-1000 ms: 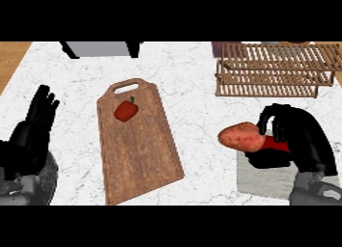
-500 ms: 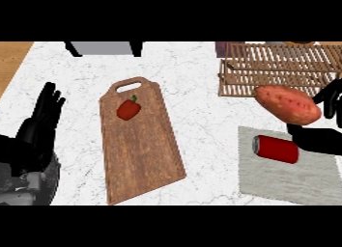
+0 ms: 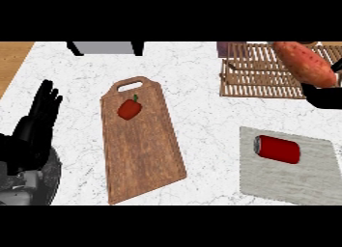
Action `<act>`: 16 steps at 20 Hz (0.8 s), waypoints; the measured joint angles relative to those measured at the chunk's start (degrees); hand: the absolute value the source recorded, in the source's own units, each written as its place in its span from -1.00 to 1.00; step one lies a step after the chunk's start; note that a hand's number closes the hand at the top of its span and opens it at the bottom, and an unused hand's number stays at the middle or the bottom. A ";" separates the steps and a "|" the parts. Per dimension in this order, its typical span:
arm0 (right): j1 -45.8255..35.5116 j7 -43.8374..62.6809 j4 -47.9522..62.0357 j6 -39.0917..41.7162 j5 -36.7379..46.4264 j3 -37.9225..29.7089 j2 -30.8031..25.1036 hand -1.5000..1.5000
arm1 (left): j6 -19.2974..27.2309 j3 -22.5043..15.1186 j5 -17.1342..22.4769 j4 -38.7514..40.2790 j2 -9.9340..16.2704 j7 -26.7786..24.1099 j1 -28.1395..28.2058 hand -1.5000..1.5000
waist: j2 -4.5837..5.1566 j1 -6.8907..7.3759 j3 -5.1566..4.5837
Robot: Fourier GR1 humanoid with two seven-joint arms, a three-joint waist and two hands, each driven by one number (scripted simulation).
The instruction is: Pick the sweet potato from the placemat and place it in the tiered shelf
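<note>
Holding sweet potato (image 3: pixel 306 63) over tiered shelf (image 3: pixel 263 77), right robot hand (image 3: pixel 334 94) — frame's edge

One head view looks steeply down on the counter (image 3: pixel 188 72).

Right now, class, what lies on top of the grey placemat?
Only a red can lies on its side on the placemat. The patch of mat beneath the can is hidden.

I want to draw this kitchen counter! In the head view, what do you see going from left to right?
Left robot hand → cutting board with a red pepper on it → red can on the placemat → sweet potato in the right robot hand.
</note>
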 measured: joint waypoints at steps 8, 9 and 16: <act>-4.38 -10.48 18.33 -12.00 -0.69 -2.99 -3.17 1.00 | -1.11 0.16 0.12 0.84 -0.46 -1.95 0.85 0.00 | 0.10 0.21 0.01; -5.21 -12.30 21.14 -13.53 -1.09 -3.63 -3.74 1.00 | -0.97 0.31 0.06 1.65 -0.61 -2.32 0.41 0.00 | 0.13 0.24 0.02; -10.69 -21.49 38.23 -23.51 -1.73 -4.46 -5.64 1.00 | -1.52 0.84 0.09 1.99 -0.39 -1.88 -0.45 0.00 | 0.18 0.43 0.02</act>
